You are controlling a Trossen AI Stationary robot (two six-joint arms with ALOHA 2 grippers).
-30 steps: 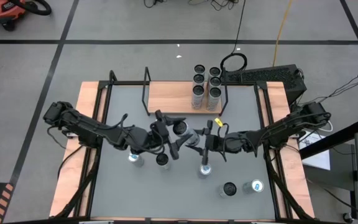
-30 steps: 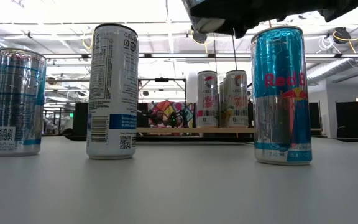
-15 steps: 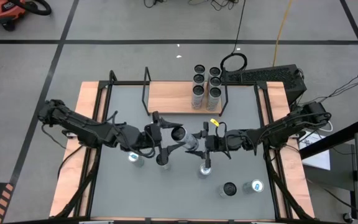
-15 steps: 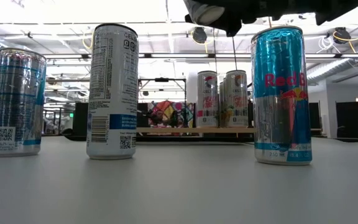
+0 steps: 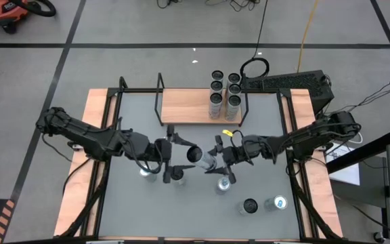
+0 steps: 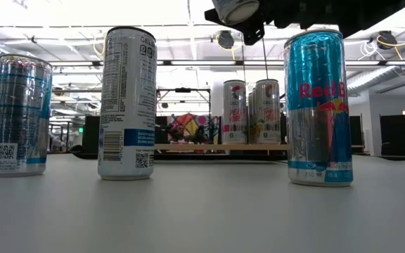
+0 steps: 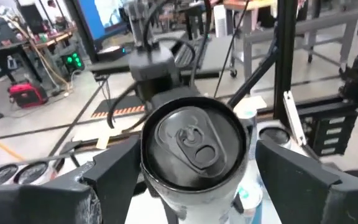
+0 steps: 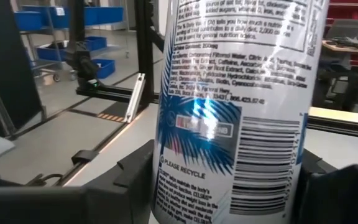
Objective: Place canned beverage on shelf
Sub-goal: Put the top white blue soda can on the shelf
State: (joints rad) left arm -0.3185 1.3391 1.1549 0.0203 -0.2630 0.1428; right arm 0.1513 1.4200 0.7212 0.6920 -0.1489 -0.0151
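High view: six cans [image 5: 225, 95] on shelf [image 5: 185, 106], five [image 5: 249, 205] on table

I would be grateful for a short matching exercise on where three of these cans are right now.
Things:
1. lifted can
2. can group
3. dark-topped can

Places:
A. standing on the table, right side
B. off the table, between the left claw and the right claw
C. on the right end of the shelf

Pairs: 1-B, 2-C, 3-A
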